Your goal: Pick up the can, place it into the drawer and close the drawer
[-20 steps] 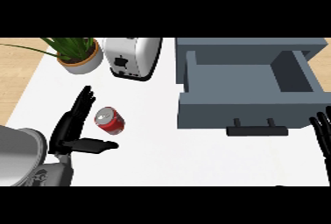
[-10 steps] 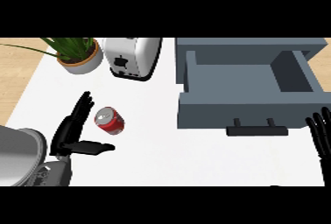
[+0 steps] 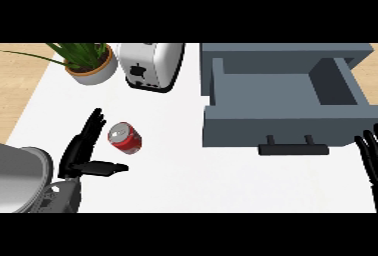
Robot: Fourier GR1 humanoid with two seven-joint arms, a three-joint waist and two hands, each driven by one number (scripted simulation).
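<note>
Head view: left hand (image 3: 74, 154) beside can (image 3: 125, 138) (fingers (image 3: 90, 131) straight).

The left hand (image 3: 75, 156) hovers near the left edge of the counter (image 3: 184, 170), fingers straight, thumb jutting sideways; the right hand (image 3: 367, 152) rests at the right edge, fingers straight up

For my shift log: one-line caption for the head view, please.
Open left hand beside the can; drawer open, right hand resting at the view's right edge.
</note>
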